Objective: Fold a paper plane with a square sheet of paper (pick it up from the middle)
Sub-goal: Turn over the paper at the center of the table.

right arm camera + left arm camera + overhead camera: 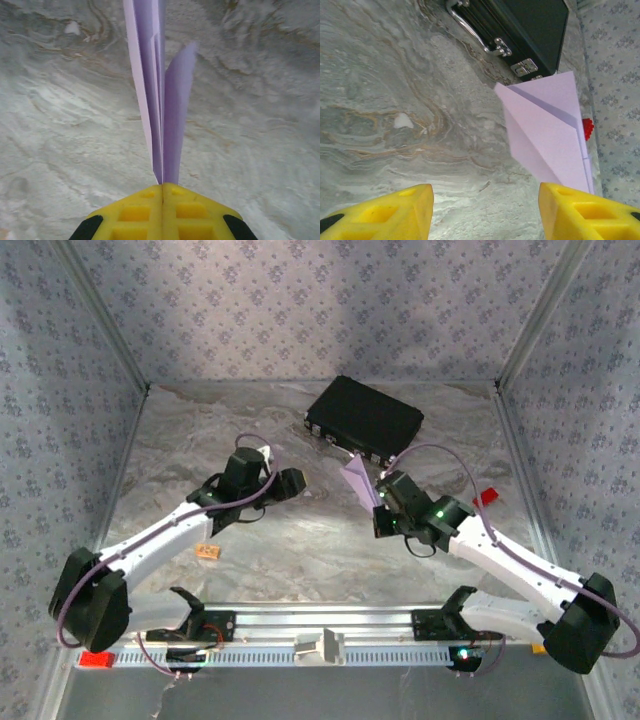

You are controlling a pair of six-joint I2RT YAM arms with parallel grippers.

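Item: paper plane (pixel 355 475). Location: approx. 1 o'clock of bench (pixel 320 550) centre, just at 6 o'clock of black case (pixel 365 418), apparently raised off the bench.

Right claw (pixel 378 498): clenched on the plane's folded keel, with the wings fanning out ahead of the pads.

Left claw (pixel 485 200): released, nothing between its fingers. It sits at 9 o'clock of the plane, apart from it.

Handling (est.):
- Very light and thin.
- Limp across the wings, stiff only along the centre crease.
- Crushes easily, and smooth paper may slip.

Rec. grip pt: the layered keel, mid-length, with a light pinch. Avoid the nose tip and single-layer wing edges.
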